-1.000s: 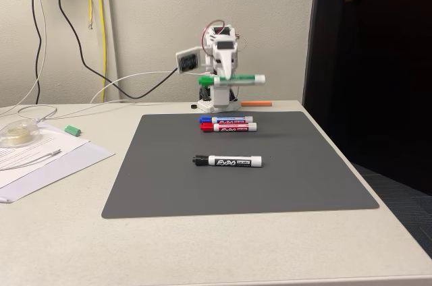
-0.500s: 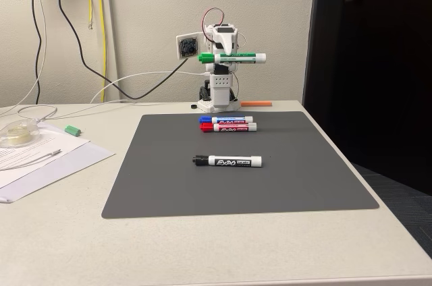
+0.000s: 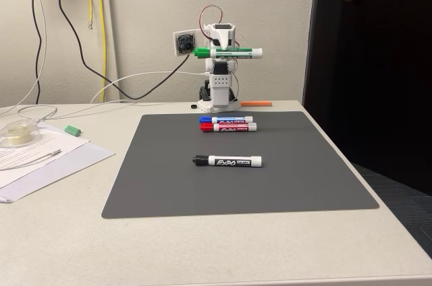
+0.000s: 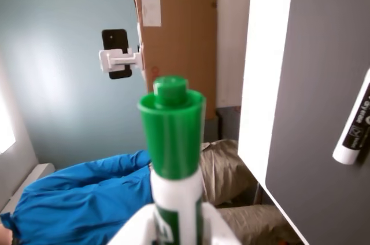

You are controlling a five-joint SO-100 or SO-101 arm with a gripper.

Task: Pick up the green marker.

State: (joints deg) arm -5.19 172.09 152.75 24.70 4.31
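The green marker [image 3: 228,52], white-barrelled with a green cap at its left end, is held level high above the table at the back, in front of the white arm. My gripper [image 3: 223,48] is shut on it near mid-barrel. In the wrist view the green marker [image 4: 172,141] rises from the bottom edge, cap towards the camera, between my white fingers [image 4: 217,230]. The picture there lies on its side.
On the dark mat [image 3: 239,164] lie a blue marker [image 3: 226,119], a red marker [image 3: 228,127] and a black marker [image 3: 227,161]. A stubby green piece [image 3: 72,129] and papers [image 3: 40,158] lie left. An orange item [image 3: 256,103] is behind the mat.
The gripper has risen further with the green marker, from just above the arm's base to the top of the arm, and shifted slightly left.
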